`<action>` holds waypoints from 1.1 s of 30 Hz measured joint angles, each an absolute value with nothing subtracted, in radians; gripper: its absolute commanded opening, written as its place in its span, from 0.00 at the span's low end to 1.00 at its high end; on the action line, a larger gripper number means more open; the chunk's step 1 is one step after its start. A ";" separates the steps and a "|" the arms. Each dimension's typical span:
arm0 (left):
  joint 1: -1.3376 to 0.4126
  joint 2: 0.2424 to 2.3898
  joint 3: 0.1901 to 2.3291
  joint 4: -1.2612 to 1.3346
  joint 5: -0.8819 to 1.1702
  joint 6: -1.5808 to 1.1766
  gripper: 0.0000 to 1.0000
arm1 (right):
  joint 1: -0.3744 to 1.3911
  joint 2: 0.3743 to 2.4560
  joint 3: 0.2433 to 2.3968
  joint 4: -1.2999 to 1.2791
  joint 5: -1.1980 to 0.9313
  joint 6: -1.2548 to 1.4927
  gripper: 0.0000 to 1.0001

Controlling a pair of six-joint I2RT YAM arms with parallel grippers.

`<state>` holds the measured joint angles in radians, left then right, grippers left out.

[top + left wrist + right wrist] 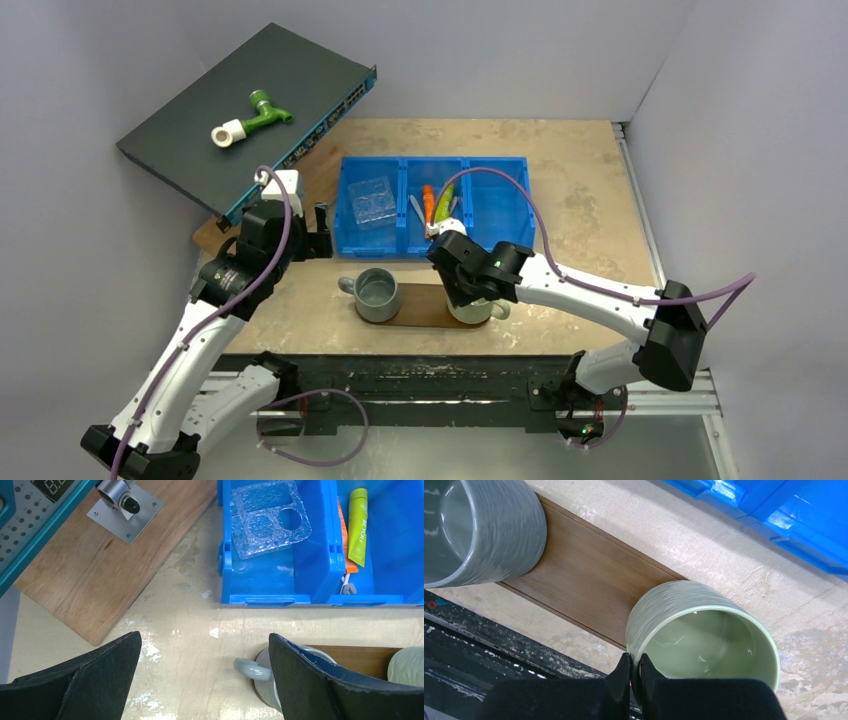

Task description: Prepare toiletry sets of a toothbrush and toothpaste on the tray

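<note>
The left end effector [204, 639] gapes empty; the right end effector [634, 666] is clenched, seemingly against the green mug [704, 630] rim. The green tube [358, 527], at its twelve o'clock, looks light, squashy and slick: pinch mid-body.

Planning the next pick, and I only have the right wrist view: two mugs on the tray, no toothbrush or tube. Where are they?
Observer: In the middle compartment of the blue bin; the green tube lies beside the orange tube.
Operator: Any toothbrush there?
Observer: Yes, a toothbrush head shows by that compartment's near wall.
Operator: And the other arm?
Observer: The left gripper is open, over the table near the grey mug.
</note>
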<state>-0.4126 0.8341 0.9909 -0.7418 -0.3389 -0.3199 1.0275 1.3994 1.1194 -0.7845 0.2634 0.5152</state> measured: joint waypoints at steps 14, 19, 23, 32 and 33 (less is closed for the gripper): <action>-0.413 0.843 0.991 -0.742 -0.339 -0.319 0.98 | 1.031 1.416 1.085 -0.757 0.262 0.524 0.00; -0.413 0.846 0.991 -0.742 -0.339 -0.318 0.98 | 1.034 1.419 1.076 -0.741 0.263 0.524 0.00; -0.413 0.846 0.991 -0.742 -0.339 -0.318 0.98 | 1.036 1.419 1.076 -0.738 0.262 0.524 0.00; -0.413 0.854 0.991 -0.741 -0.339 -0.318 0.98 | 1.048 1.419 1.071 -0.739 0.263 0.524 0.25; -0.413 0.854 0.991 -0.742 -0.339 -0.318 0.98 | 1.049 1.419 1.071 -0.738 0.263 0.524 0.27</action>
